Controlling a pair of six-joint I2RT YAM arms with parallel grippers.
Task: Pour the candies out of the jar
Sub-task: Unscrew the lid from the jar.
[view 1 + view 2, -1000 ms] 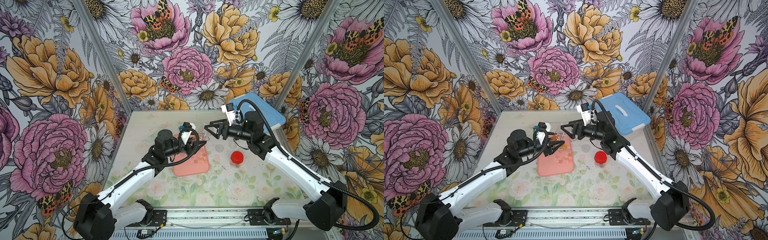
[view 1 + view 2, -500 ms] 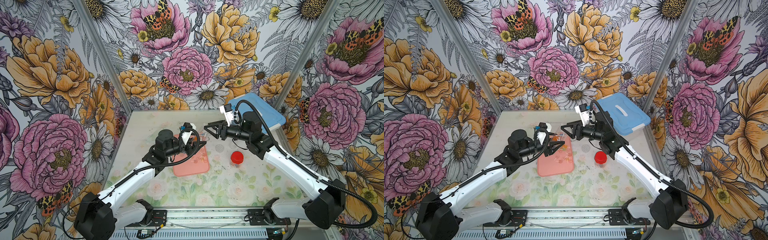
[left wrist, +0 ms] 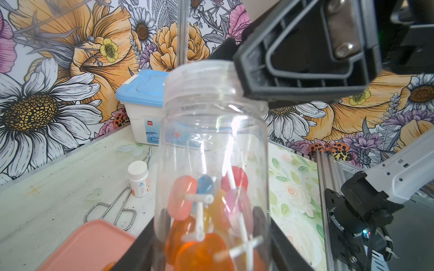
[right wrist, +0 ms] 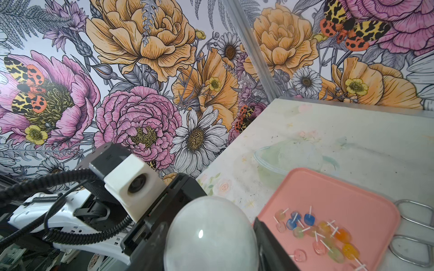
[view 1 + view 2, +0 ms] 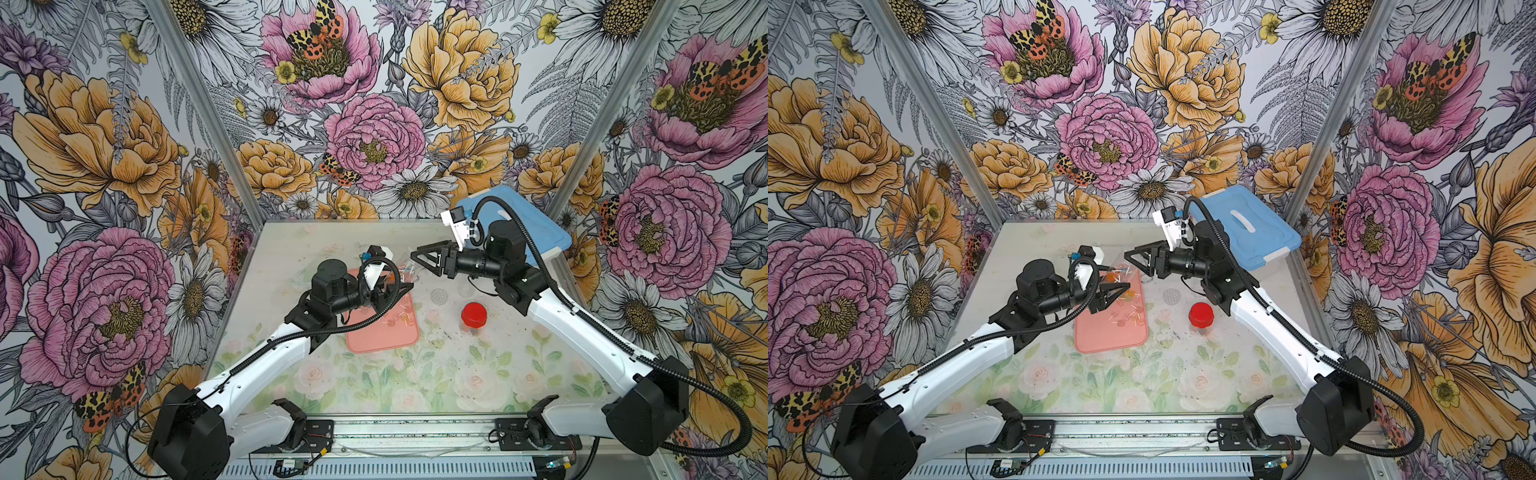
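You have the clear plastic jar [image 3: 211, 131] held off the desk, a little below the centre of both top views, over the far end of the tray. Its mouth is closed by a whitish lid. The candies [image 3: 204, 211], tiny lollipops with translucent orange, blue, pink and yellow heads on short white sticks, lie heaped at its base end.

Your left end effector [image 5: 405, 287] pinches the jar at that base end, with a black jaw on either side of the wall. Your right end effector [image 5: 415, 255] extends from the right of the frame and is closed on the lid. In the left wrist view one finger [image 3: 252, 72] lies against the lid, and in the right wrist view a pale rounded blur fills the space between the jaws.

Below the jar sits a salmon-pink, round-cornered plastic tray [image 5: 386, 338] with loose candies [image 4: 324, 234] scattered on it. Wire-handled metal tongs [image 4: 413, 226] lie just beside the tray. Right of centre in the top views, a small clear jar with a red lid [image 5: 473, 313] stands on the flower-printed desk [image 5: 374, 390], apart from the tray. A white storage box with a blue lid [image 5: 536, 232] sits at the desk's far right corner.
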